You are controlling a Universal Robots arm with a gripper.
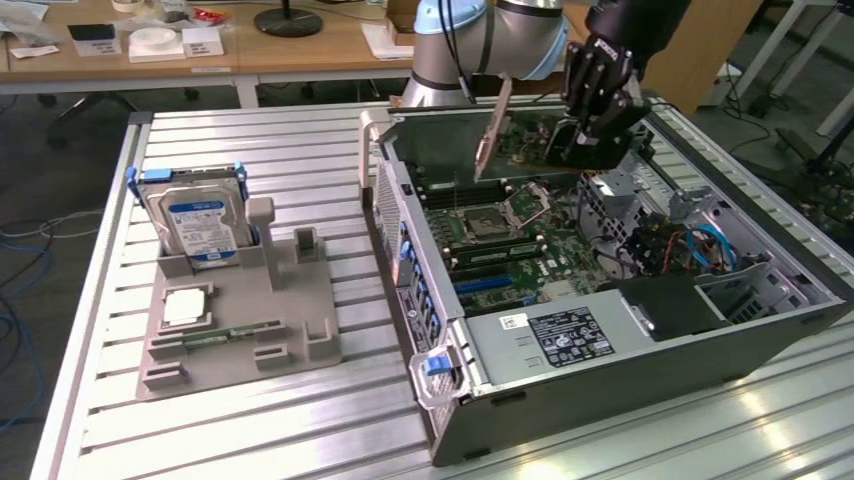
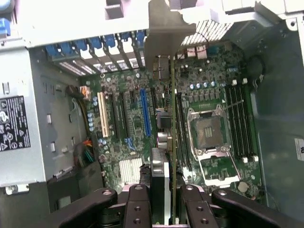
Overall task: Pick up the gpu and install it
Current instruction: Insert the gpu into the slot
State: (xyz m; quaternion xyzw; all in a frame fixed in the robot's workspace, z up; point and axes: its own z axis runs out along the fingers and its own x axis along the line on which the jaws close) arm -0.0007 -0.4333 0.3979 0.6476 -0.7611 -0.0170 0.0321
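Observation:
The gpu (image 1: pixel 523 138), a green card with a silver end bracket (image 1: pixel 493 130), hangs tilted over the open computer case (image 1: pixel 607 385). My gripper (image 1: pixel 579 150) is shut on it from the exterior view's right. In the wrist view the gpu (image 2: pixel 162 173) is seen edge-on between my fingers (image 2: pixel 137 209), with its bracket (image 2: pixel 164 33) towards the case's rear wall. Below it lies the motherboard (image 2: pixel 128 142), and the card's edge lines up roughly beside the blue slot (image 2: pixel 145 111). The card hangs above the board, apart from it.
A grey holder (image 1: pixel 287 310) on the slatted table carries a silver hard drive (image 1: pixel 200 215), a processor chip (image 1: pixel 183 305) and a narrow memory stick (image 1: pixel 214 338). Inside the case are the processor socket (image 2: pixel 209 135), the power supply (image 1: pixel 561 335) and a cabled drive cage (image 1: pixel 674 245). Desks stand behind.

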